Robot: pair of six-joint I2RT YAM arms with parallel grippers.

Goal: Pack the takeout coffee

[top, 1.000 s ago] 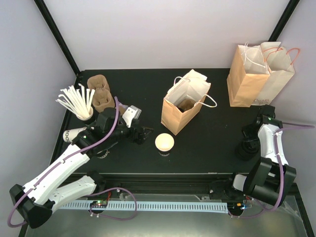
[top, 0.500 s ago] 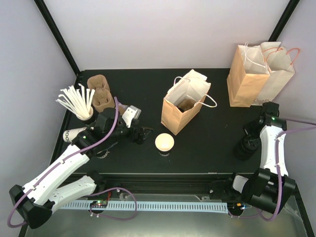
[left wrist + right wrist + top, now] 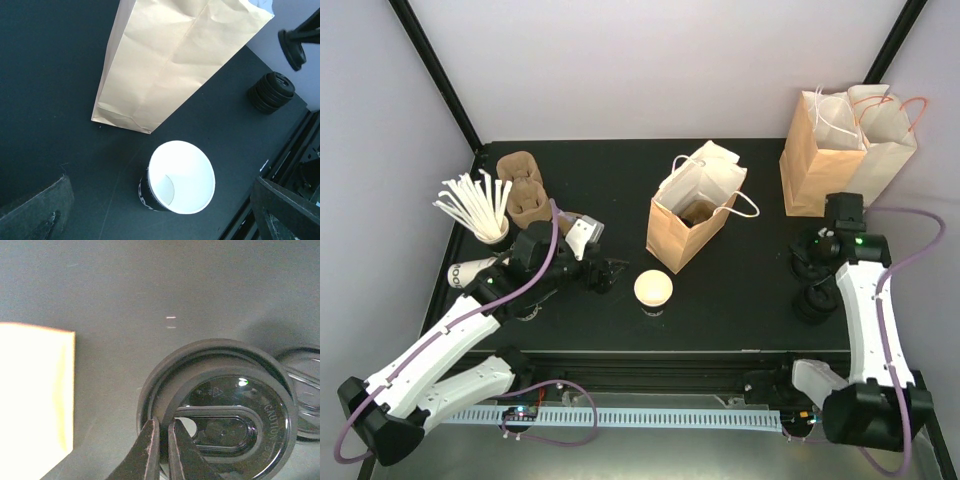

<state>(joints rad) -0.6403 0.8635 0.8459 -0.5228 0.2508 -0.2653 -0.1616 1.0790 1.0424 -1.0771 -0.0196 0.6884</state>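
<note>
You have three paper bags: one mid-bench, two at the far right corner. Two lidless cups, one bundle of white sticks, one group of pulp carriers, one pile of black lids, one separate black lid.

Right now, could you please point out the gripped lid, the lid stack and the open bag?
gripped lid (image 3: 220, 427), right wrist view, centre of its top.
lid stack (image 3: 272, 91), left wrist view, top lid.
open bag (image 3: 680, 235), top external view, front panel.
</note>
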